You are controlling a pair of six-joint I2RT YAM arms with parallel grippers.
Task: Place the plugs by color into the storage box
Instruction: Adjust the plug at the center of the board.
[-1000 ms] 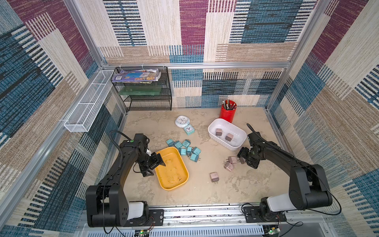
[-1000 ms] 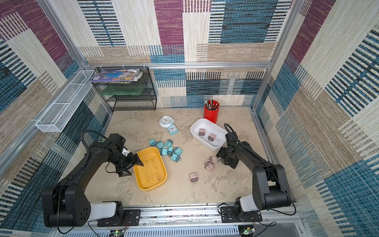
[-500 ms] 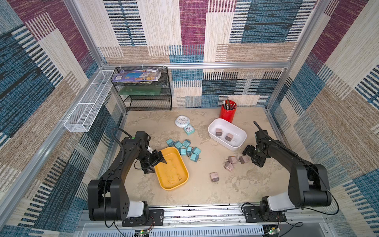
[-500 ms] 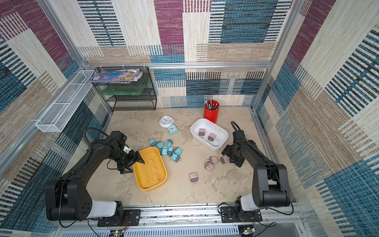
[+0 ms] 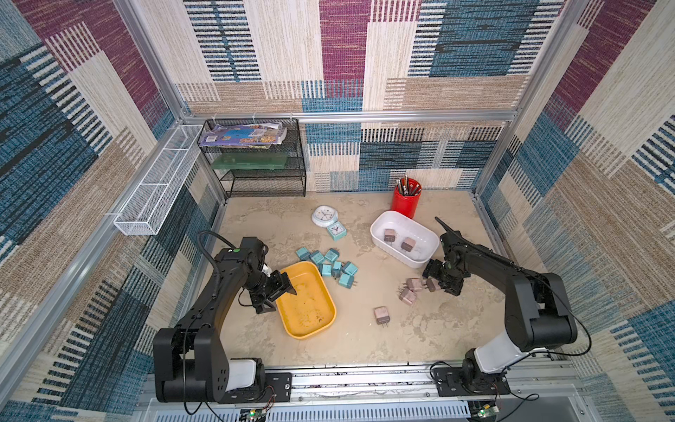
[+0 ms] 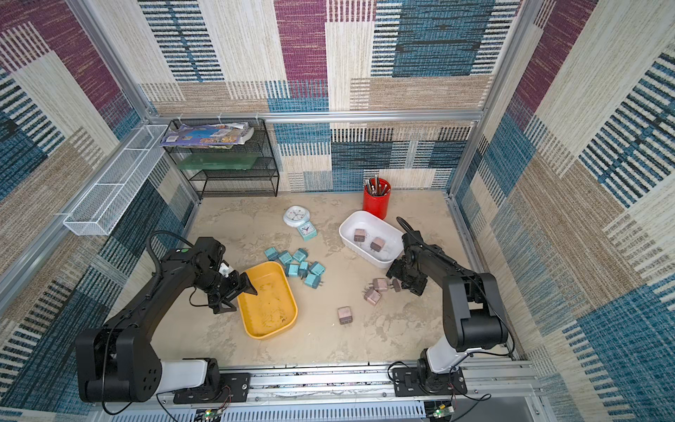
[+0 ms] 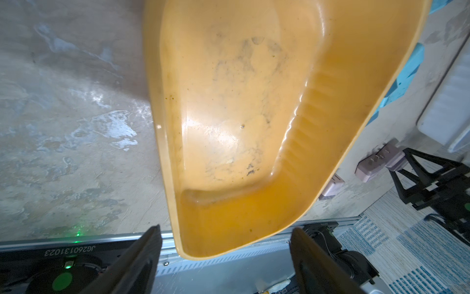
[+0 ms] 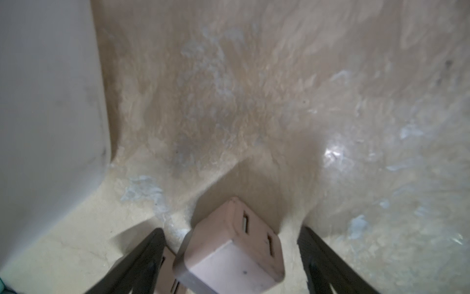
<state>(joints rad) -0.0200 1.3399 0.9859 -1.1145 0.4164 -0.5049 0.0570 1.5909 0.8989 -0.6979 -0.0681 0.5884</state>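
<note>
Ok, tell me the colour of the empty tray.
Tray: yellow-orange, clearest in the left wrist view.

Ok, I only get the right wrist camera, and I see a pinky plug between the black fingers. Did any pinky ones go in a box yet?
Observer: Yes, two mauve plugs lie in the white box.
Operator: What's the other arm doing?
Observer: The left gripper is open at one end of the yellow tray, which holds no plugs.
Operator: Where are the blue ones?
Observer: The teal plugs sit bunched on the table beside that tray.
</note>
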